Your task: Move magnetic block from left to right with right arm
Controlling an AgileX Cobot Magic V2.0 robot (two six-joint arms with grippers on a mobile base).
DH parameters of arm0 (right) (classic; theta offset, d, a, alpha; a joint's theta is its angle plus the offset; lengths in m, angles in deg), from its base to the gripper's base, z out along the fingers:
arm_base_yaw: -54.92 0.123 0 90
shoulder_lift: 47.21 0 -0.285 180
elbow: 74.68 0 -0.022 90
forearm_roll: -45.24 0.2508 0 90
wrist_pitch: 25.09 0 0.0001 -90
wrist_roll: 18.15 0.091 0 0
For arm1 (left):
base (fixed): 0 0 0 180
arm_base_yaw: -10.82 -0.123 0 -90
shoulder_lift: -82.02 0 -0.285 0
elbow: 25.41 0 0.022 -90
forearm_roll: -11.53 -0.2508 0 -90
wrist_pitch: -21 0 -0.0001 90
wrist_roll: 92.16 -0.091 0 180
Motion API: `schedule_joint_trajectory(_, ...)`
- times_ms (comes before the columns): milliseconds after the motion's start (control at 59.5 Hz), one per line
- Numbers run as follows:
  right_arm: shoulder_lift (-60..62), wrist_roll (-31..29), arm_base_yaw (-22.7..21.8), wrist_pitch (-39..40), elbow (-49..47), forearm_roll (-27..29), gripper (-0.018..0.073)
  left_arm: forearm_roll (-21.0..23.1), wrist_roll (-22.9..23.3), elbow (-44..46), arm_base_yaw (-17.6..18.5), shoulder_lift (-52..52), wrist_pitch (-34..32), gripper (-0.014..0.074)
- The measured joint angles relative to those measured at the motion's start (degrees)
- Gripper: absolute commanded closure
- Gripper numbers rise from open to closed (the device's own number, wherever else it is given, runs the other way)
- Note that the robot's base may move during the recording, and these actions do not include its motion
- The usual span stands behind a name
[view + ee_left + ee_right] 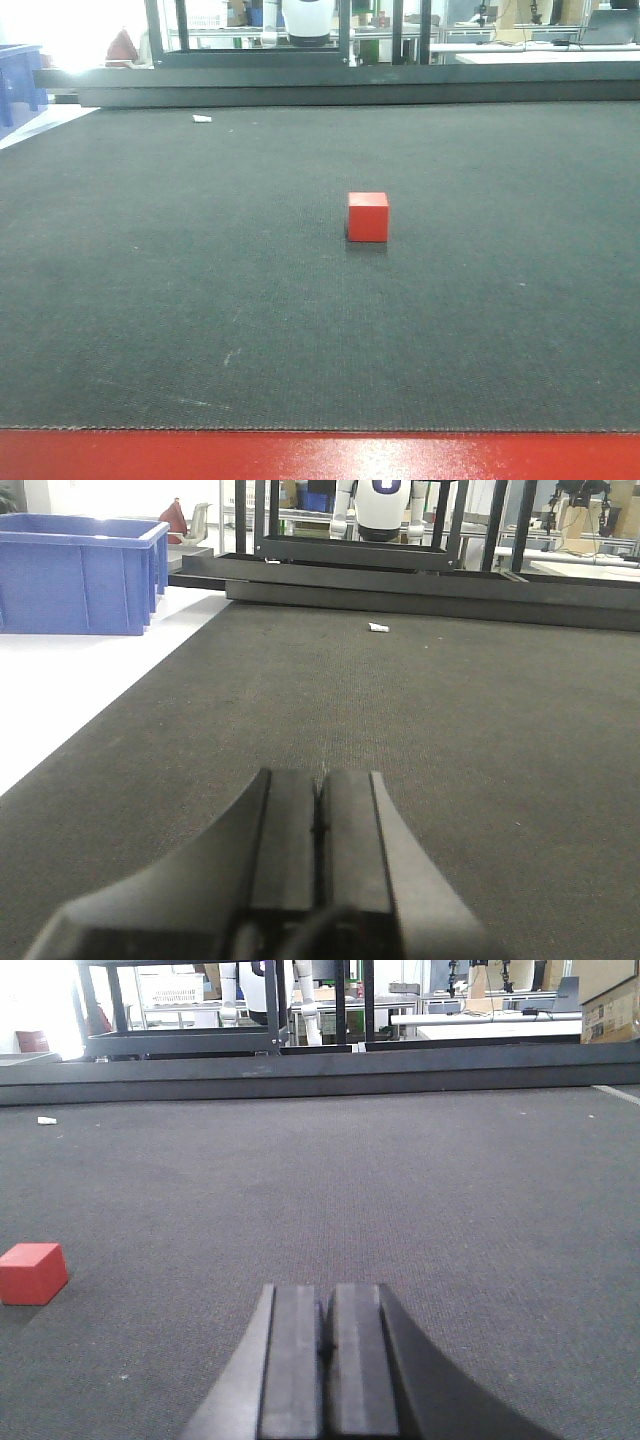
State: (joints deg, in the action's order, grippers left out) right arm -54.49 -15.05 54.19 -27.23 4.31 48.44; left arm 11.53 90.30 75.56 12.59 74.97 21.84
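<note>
The magnetic block (pixel 368 216) is a small red cube resting on the dark grey mat (pixel 200 260), a little right of centre in the front view. In the right wrist view the same block (pixel 32 1273) lies at the far left edge, well left of my right gripper (pixel 327 1290), which is shut with nothing between its pads and hovers well above the mat. My left gripper (pixel 319 776) is also shut and empty, and the block does not show in its view. Neither gripper appears in the front view.
A small white scrap (pixel 202 119) lies on the mat near the far left. A dark metal frame (pixel 350 85) runs along the mat's far edge. A blue plastic crate (pixel 80 573) stands on the white surface to the left. A red strip (pixel 320 455) borders the near edge.
</note>
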Motion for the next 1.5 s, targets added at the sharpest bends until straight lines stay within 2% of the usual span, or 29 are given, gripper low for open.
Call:
schedule_joint_trajectory(824,0.0,0.0,0.0,0.02,0.0,0.0,0.0508,0.0,0.0,0.0,0.0,0.0,0.0,0.0713)
schedule_joint_trajectory(1009,0.0,0.0,0.0,2.14,-0.14,0.0,0.0508,0.0,0.0,0.0,0.0,0.0,0.0,0.0713)
schedule_joint_trajectory(1110,0.0,0.0,0.0,0.96,-4.32,0.0,0.0508,0.0,0.0,0.0,0.0,0.0,0.0,0.0713)
schedule_joint_trajectory(1244,-1.6,0.0,0.0,-2.79,-15.29,0.0,0.0505,0.0,0.0,0.0,0.0,0.0,0.0,0.0713)
schedule_joint_trajectory(1362,-7.5,0.0,0.0,-5.04,-23.12,0.0,0.0412,0.0,0.0,0.0,0.0,0.0,0.0,0.0713)
schedule_joint_trajectory(1496,-16.8,0.0,0.22,-7.34,-28.61,0.0,0.0193,0.0,0.0,0.0,0.0,0.0,0.0,0.0713)
